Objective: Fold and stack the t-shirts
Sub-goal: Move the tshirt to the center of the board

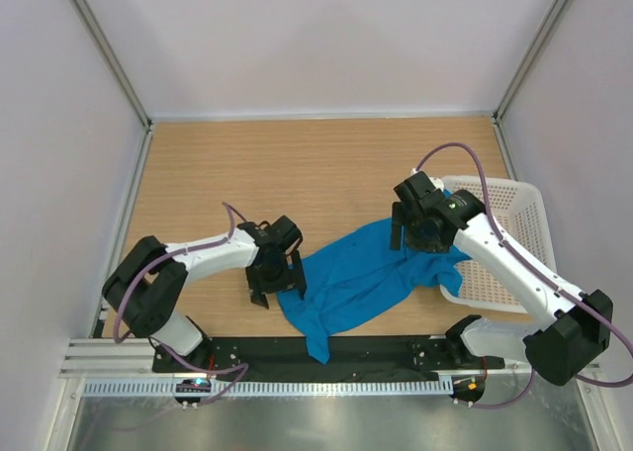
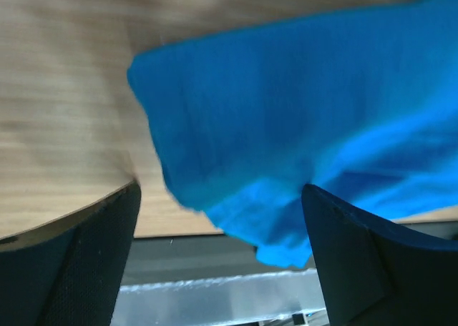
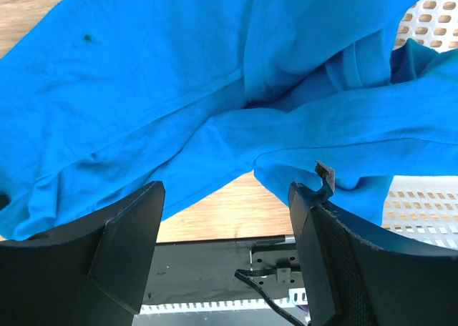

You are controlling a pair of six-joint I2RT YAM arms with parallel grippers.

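1. I see the blue t-shirt point(image 1: 361, 278) lying crumpled on the table point(image 1: 297, 164), toward 5 o'clock from its middle, with its 3 o'clock end reaching onto the white basket point(image 1: 514, 224)
2. My left gripper point(image 1: 279, 295) sits at the t-shirt's 9 o'clock edge, jaws spread wide, gripping nothing
3. My right gripper point(image 1: 407, 235) hangs over the t-shirt's 1 o'clock part, jaws likewise wide apart and empty
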